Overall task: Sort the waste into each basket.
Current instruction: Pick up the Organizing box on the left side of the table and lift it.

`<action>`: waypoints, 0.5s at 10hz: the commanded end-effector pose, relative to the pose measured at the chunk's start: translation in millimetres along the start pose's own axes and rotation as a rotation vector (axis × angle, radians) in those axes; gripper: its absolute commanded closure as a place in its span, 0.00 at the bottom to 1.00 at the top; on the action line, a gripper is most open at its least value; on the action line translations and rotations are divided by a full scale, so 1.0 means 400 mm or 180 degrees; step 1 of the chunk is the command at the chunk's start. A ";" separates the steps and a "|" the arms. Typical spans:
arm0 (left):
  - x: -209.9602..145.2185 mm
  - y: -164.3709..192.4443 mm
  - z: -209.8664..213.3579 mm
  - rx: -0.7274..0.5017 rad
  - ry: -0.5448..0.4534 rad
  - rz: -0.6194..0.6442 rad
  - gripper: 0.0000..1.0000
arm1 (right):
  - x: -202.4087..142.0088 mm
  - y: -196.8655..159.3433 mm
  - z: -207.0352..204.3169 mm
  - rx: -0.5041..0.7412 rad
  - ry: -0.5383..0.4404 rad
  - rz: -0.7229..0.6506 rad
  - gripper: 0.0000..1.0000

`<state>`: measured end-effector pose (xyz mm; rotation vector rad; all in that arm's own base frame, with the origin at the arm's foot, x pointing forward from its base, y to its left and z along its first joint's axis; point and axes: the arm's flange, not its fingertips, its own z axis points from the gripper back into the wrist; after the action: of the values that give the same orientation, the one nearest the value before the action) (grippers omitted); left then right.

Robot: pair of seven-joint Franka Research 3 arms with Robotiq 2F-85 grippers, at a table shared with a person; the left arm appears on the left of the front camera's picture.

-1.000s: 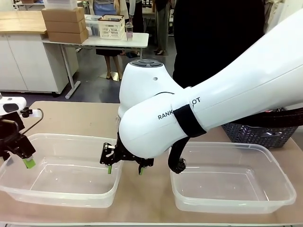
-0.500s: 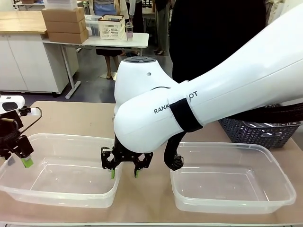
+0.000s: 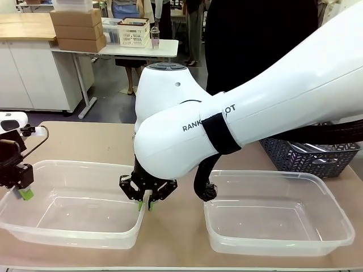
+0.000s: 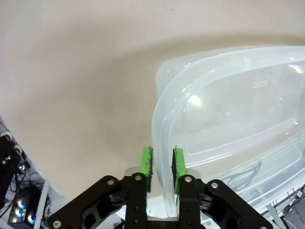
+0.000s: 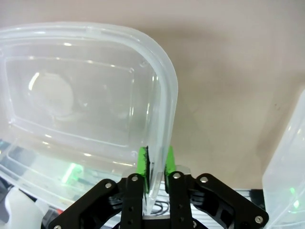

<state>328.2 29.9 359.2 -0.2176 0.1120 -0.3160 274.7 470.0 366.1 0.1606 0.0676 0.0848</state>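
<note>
left hand (image 3: 24, 191) down, pads pinched | right hand (image 3: 145, 204) down, pads pinched

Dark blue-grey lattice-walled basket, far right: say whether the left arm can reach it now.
Probably not. The left arm has its jaws closed on the rim of the left clear plastic tub, far from the dark lattice-walled basket, and the white right arm lies between.
</note>
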 end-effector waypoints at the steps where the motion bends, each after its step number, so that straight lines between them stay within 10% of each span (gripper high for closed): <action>1: -0.117 -0.042 -0.094 0.0088 -0.0053 0.0034 1.00 | 0.002 0.009 -0.007 -0.0016 -0.0034 -0.0086 1.00; 5: -0.125 -0.056 -0.061 0.0031 -0.0102 0.0030 1.00 | 0.010 -0.004 0.011 -0.0101 0.0087 -0.0126 1.00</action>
<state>326.9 27.1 365.1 -0.2183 0.1032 -0.3025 276.7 470.6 367.1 0.1593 0.0755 0.0400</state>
